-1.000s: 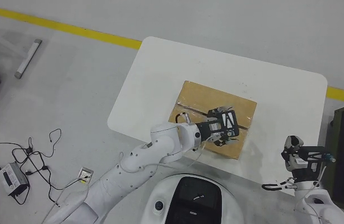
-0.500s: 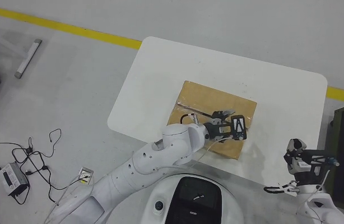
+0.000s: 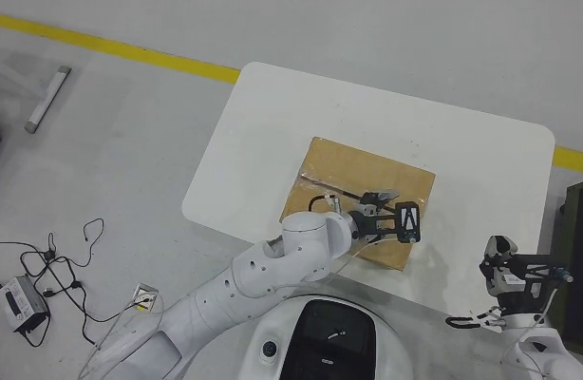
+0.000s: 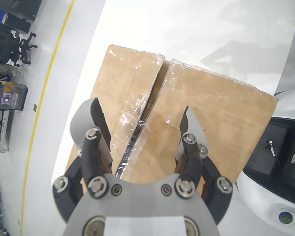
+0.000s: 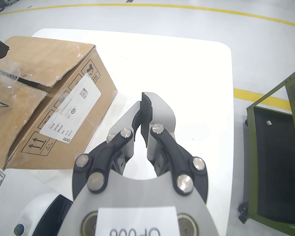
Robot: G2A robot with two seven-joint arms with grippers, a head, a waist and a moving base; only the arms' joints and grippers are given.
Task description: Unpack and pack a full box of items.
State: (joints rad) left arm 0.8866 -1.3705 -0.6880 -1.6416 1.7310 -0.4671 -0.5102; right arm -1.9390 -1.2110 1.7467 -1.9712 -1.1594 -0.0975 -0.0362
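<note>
Starting at the left of the top view, black tangled cables point(image 3: 59, 261) lie on the grey floor, and a yellow painted floor line point(image 3: 111, 46) runs behind them. Next comes the white rounded-corner table point(image 3: 272, 123), with the brown cardboard box point(image 3: 358, 180) near its middle. The box is sealed along its top with clear, wrinkled tape point(image 4: 135, 104). Its two top flaps are slightly parted along the seam, and a white label point(image 5: 68, 109) sits on one end wall.

The left gripper point(image 3: 405, 221) hangs over the box's right-hand end with its fingers spread wide apart, and the taped seam runs between them. Whether they touch the cardboard cannot be told. Further right, well apart from the box, the right gripper point(image 5: 143, 104) is by the table's near right corner, its fingers pressed together on nothing. An olive-green metal cart point(image 5: 272, 133) stands on the floor at the far right.
</note>
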